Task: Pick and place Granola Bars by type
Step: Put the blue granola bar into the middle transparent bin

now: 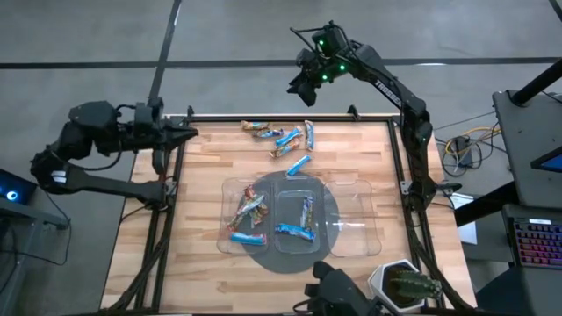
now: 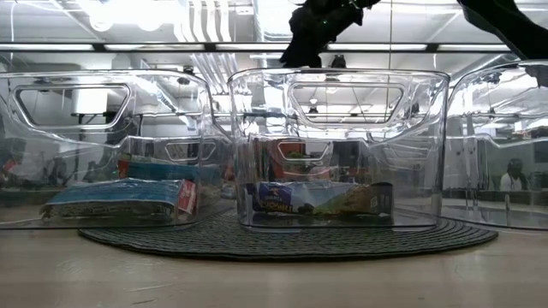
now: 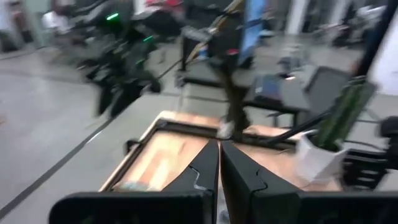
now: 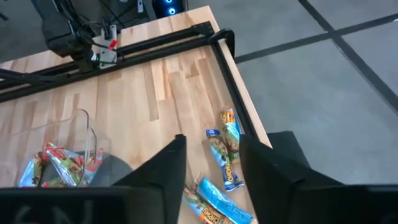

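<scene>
Several loose granola bars (image 1: 288, 138) lie flat on the wooden table near its far edge, blue and orange-brown ones; the right wrist view shows them too (image 4: 222, 158). More bars lie in the left clear tray (image 1: 248, 209) and in the middle tray (image 1: 297, 230). My right gripper (image 1: 303, 88) hovers open and empty, high over the far edge, just beyond the loose bars. My left gripper (image 3: 219, 168) is shut and empty, moving at the table's left edge (image 1: 189, 133).
Three clear trays stand side by side on a round dark mat (image 1: 290, 256) in the near half of the table; the right tray (image 1: 353, 215) holds nothing that I can see. A potted plant (image 1: 406, 285) sits at the near right corner. A black frame rims the table (image 1: 263, 117).
</scene>
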Robot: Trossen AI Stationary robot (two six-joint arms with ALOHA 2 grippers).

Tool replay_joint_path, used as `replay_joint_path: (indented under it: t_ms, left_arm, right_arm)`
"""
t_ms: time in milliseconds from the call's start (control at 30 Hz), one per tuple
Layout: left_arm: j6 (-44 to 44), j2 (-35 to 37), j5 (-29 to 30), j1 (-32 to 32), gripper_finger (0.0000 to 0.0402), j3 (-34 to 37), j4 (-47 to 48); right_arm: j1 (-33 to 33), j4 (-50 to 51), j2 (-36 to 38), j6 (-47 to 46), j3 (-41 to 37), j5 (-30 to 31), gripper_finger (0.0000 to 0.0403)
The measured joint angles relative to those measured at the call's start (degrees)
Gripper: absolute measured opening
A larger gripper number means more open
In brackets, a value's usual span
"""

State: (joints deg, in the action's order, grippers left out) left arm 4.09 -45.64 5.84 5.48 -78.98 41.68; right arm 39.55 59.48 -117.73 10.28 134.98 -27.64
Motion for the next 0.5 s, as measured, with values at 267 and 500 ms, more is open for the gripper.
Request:
replay_joint_path:
  t_ms: [267, 500]
  left_arm:
    - [-1.31, -1.88, -6.1, 4.68, 0.0, 0.38, -3.02]
    - [-1.26, -3.22, -14.65, 14.43, 0.0, 2.95, -5.39]
  right_arm:
    - [-0.02, 0.13, -0.52, 0.22, 0.0, 0.1, 0.018]
    - [-0.02, 0.58, -0.5, 0.41, 0.0, 0.13, 0.018]
